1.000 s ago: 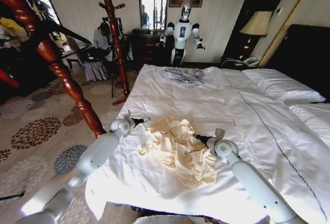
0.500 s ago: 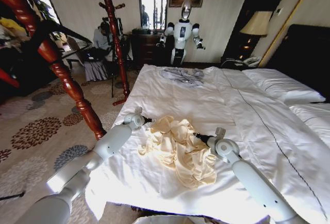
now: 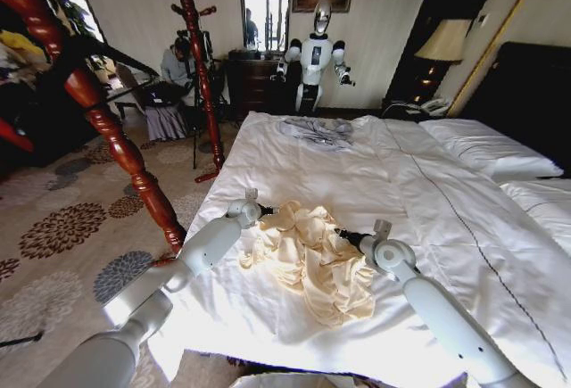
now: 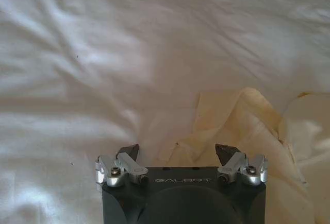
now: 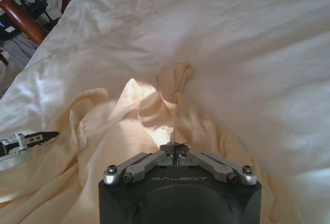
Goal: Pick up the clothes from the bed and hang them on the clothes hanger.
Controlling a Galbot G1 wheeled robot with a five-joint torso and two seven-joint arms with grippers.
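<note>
i'm seeing one cream shirt (image 3: 308,254) lying near the bed's (image 3: 294,174) foot edge; right gripper (image 5: 176,149) is pinching its fabric, left gripper (image 4: 177,153) is hovering spread wide.

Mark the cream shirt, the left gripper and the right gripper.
cream shirt (image 3: 308,259), head view, on its crumpled middle.
left gripper (image 4: 177,154), left wrist view, midway between its open fingertips.
right gripper (image 5: 176,147), right wrist view, where its fingertips pinch a fold.

Bed (image 3: 375,183): far pillow side cut by the head view's right edge. Cream-yellow shirt (image 3: 308,259): crumpled, collar and sleeves indistinguishable, folds hiding its underside. Left claw (image 4: 177,154): fingertips dark, contact with the fabric below unclear. Grey garment (image 3: 314,131) too small to identify.
</note>
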